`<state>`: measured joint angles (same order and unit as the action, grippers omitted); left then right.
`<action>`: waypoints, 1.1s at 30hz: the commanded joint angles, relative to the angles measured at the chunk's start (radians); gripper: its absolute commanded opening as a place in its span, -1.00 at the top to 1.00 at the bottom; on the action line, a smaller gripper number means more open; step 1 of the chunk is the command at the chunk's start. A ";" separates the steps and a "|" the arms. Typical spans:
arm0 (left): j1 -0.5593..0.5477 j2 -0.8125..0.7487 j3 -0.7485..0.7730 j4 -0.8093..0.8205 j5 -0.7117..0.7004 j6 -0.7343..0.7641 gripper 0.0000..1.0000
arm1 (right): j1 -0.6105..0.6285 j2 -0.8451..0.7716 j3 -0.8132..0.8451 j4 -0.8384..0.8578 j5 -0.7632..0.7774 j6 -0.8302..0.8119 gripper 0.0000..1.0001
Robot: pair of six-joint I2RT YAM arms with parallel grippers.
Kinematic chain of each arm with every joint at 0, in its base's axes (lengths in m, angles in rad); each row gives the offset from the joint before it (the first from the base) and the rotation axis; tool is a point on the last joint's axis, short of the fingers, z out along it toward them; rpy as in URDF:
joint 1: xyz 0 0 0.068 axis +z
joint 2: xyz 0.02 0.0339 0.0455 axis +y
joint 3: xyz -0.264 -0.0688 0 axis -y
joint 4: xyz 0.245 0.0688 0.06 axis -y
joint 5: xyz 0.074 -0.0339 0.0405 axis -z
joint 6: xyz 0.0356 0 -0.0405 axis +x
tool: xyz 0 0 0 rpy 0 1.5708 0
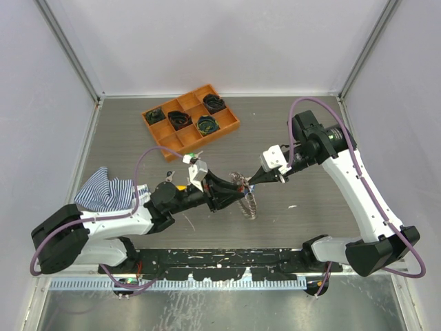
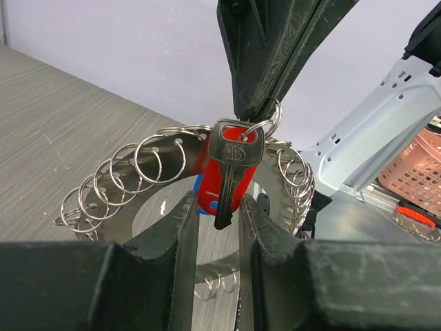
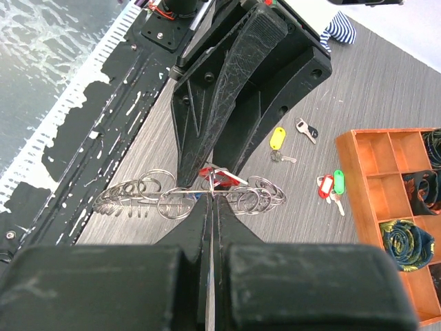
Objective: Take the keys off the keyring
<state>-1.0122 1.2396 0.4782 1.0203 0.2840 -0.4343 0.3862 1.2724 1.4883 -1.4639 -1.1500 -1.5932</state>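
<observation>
Now right gripper [image 3: 210, 201] pinches the keyring [image 3: 131, 194], left gripper [image 2: 218, 207] clamps its red-tagged key [image 2: 234, 153]; orange tray [image 1: 186, 142] well apart.

White arms [image 1: 358, 186], purple cables [image 1: 313, 99]

This is a robot test cell in a lab, not a home or a shop. Plain white walls [image 1: 227, 41] box in a grey wood-grain surface [image 1: 310, 138], with bare metal posts [image 1: 69, 48] at the corners. Two white-and-black arms [image 1: 358, 186] are bolted to a black, scraped rail [image 1: 220, 257] on the near side of the left hand [image 1: 234, 192] and the right hand [image 1: 248, 183], and purple cables [image 1: 138, 172] loop loose off each arm. Beyond both hands sits an orange sorting tray [image 1: 180, 141] with compartments. The left wrist view shows a pink plastic basket [image 2: 413, 176] past the right hand. A striped cloth [image 1: 103, 187] lies crumpled behind the left hand, beside its arm.
</observation>
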 commanded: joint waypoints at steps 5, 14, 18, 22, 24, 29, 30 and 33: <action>0.004 -0.056 -0.014 0.033 0.033 -0.004 0.66 | 0.008 -0.015 0.000 0.005 -0.024 0.014 0.99; 0.006 -0.026 -0.008 0.098 0.064 -0.042 0.46 | 0.013 -0.015 -0.005 0.005 -0.029 0.013 0.99; 0.012 -0.017 -0.018 0.136 0.074 -0.060 0.43 | 0.016 -0.016 -0.008 0.005 -0.027 0.016 0.99; 0.016 -0.009 -0.017 0.155 0.083 -0.068 0.41 | 0.022 -0.013 -0.004 0.005 -0.023 0.017 0.99; 0.017 -0.002 -0.014 0.153 0.087 -0.071 0.41 | 0.026 -0.012 -0.001 0.005 -0.019 0.020 0.99; 0.022 -0.002 -0.021 0.163 0.085 -0.085 0.44 | 0.030 -0.008 0.012 0.004 -0.002 0.025 0.99; 0.024 -0.006 -0.025 0.161 0.079 -0.085 0.42 | 0.032 -0.007 0.013 0.004 0.003 0.025 0.99; 0.025 -0.019 -0.034 0.152 0.063 -0.086 0.32 | 0.041 -0.004 0.020 0.004 0.026 0.026 0.99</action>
<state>-0.9962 1.2419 0.4545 1.1053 0.3622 -0.5125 0.4126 1.2724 1.4754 -1.4639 -1.1233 -1.5742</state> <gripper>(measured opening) 0.317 0.035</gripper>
